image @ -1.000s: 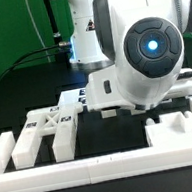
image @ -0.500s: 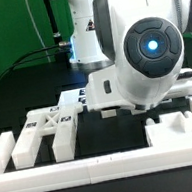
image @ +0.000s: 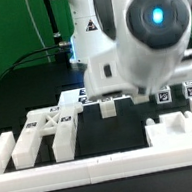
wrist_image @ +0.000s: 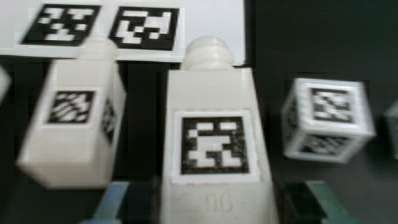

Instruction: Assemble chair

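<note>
Gripper (wrist_image: 217,203) sits over the centre leg (wrist_image: 214,125) with jaws closed on it, one finger (wrist_image: 121,198) on each side, the leg held. The fingertips are blurred at the frame edge. The leg is up off the dark table (wrist_image: 320,45), tagged face up, rounded peg end pointing at the marker board (wrist_image: 214,12). The second leg (wrist_image: 71,110) lies just beside it, roughly parallel and a bit splayed. The small cube (wrist_image: 329,118) is on the other side, apart. In the exterior view the arm blocks the grasp itself. The X-braced panel (image: 49,127) sits on that view's left behind the front border rail (image: 106,168), apart from these parts. My read is that the step in hand is picking up the centre leg, with most of the chair build still to go. To do it well:
- centre the jaws across the leg's width before closing, so one finger doesn't shove it into the second leg
- keep the pads square to the long sides to avoid twist
- grip around mid-length, clear of the peg end, so that end stays free for insertion
- get low enough for full pad contact without scraping the table
- lift straight up, since the neighbour is close enough to snag
</note>
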Robot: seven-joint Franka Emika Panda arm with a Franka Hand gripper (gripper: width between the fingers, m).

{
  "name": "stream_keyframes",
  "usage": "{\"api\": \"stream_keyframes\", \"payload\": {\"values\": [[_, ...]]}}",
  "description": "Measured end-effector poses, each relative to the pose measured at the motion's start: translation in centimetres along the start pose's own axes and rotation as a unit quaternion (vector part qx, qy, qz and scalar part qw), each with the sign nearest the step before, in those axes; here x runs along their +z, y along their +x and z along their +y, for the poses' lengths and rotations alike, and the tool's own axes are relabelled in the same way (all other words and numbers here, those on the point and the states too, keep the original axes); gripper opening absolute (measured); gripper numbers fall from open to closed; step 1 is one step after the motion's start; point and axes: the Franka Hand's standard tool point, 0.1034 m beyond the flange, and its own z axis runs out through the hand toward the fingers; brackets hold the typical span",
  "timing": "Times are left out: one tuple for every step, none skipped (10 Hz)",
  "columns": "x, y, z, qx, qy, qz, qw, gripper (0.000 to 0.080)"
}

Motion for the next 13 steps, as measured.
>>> {"api": "stream_keyframes", "payload": {"values": [[-1.5,-1.2,-0.1,0.002,0.008,-0.001,1.000,0.0284],[-2.6,-2.1,-0.5,0.003,0.005,-0.006,1.000,0.0284],[-2.7,-1.4,-0.6,0.000,0.005,0.015,1.000,0.0284],[-2.7,-1.3,-0.6,0.000,0.005,0.016,1.000,0.0285],[-3.2,-0.3,-0.8,-0.001,-0.002,0.051,0.999,0.0285],[-4.2,0.1,-1.8,-0.012,-0.016,0.095,0.995,0.0285],[-6.8,-0.9,-2.9,-0.021,-0.019,0.124,0.992,0.0285],[-9.5,-1.0,-3.5,-0.025,-0.017,0.164,0.986,0.0285],[-11.4,-1.2,-4.0,-0.031,-0.027,0.188,0.981,0.0285],[-11.9,-0.1,-4.2,-0.033,-0.023,0.243,0.969,0.0285],[-11.5,-0.3,-4.1,-0.033,-0.021,0.265,0.964,0.0285],[-12.1,0.3,-4.4,-0.036,-0.020,0.312,0.949,0.0285],[-12.7,1.4,-5.1,-0.045,-0.024,0.365,0.930,0.0285]]}}
